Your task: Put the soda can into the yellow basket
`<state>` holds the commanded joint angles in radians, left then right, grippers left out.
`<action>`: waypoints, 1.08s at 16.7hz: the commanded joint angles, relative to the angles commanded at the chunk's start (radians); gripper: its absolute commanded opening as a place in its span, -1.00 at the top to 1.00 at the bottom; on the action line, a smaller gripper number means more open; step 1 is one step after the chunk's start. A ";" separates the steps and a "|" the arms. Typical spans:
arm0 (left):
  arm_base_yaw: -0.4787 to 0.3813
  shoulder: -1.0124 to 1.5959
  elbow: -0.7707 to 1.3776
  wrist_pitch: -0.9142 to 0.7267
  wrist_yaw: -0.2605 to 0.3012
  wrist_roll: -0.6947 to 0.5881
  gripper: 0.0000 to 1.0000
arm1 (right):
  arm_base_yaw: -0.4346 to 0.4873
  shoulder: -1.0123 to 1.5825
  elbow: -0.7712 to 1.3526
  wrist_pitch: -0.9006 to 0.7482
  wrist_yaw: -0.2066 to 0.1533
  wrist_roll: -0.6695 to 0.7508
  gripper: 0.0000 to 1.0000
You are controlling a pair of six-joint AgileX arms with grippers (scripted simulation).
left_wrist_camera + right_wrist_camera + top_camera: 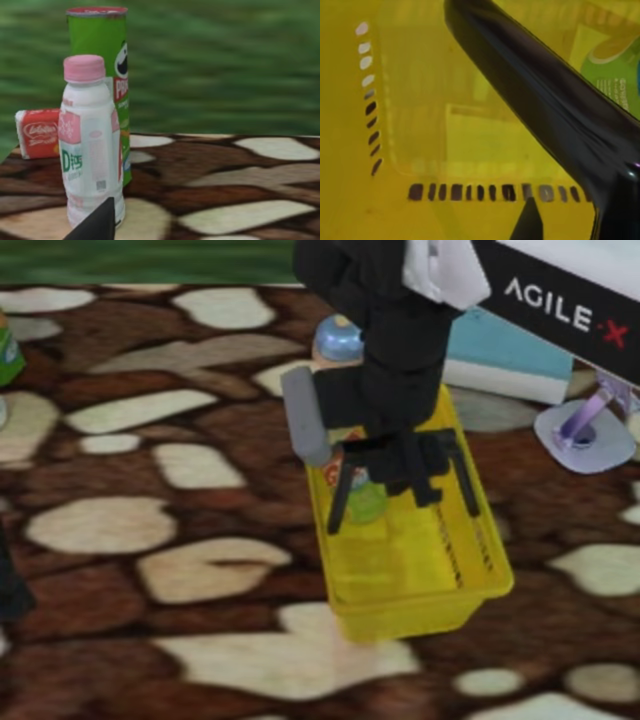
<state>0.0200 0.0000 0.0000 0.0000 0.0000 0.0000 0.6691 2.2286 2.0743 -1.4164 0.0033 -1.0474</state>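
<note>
1. My right gripper (400, 485) hangs over the yellow basket (470, 590), fingers spread apart.
2. The soda can (362, 495) lies inside the basket, at its left wall, beside the left finger.
3. A blue-capped bottle (338, 340) stands just behind the basket.
4. A grey part of my right gripper hangs over the basket's far left corner.

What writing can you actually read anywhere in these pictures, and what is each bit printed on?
"AGILE X": white letters on the right arm's black housing.
"Lotus", probably: red biscuit packet.
"PR...", cut off: tall green crisp tube.
"Di...", partly hidden: white bottle with pink cap.
Print on the soda can in the yellow basket: too blurred to read.
</note>
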 joint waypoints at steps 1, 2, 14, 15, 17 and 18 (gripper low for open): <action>0.000 0.000 0.000 0.000 0.000 0.000 -1.00 | 0.000 0.000 0.000 0.000 0.000 0.000 1.00; 0.000 0.000 0.000 0.000 0.000 0.000 -1.00 | 0.000 0.000 0.000 0.000 0.000 0.000 1.00; 0.000 0.000 0.000 0.000 0.000 0.000 -1.00 | 0.000 0.000 0.000 0.000 0.000 0.000 1.00; 0.000 0.000 0.000 0.000 0.000 0.000 -1.00 | 0.000 0.000 0.000 0.000 0.000 0.000 1.00; 0.000 0.000 0.000 0.000 0.000 0.000 -1.00 | -0.002 0.001 0.005 -0.004 0.000 0.000 1.00; 0.000 0.000 0.000 0.000 0.000 0.000 -1.00 | -0.003 0.000 0.019 -0.018 0.000 -0.004 1.00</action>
<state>0.0200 0.0000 0.0000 0.0000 0.0000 0.0000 0.6662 2.2286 2.0929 -1.4343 0.0036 -1.0518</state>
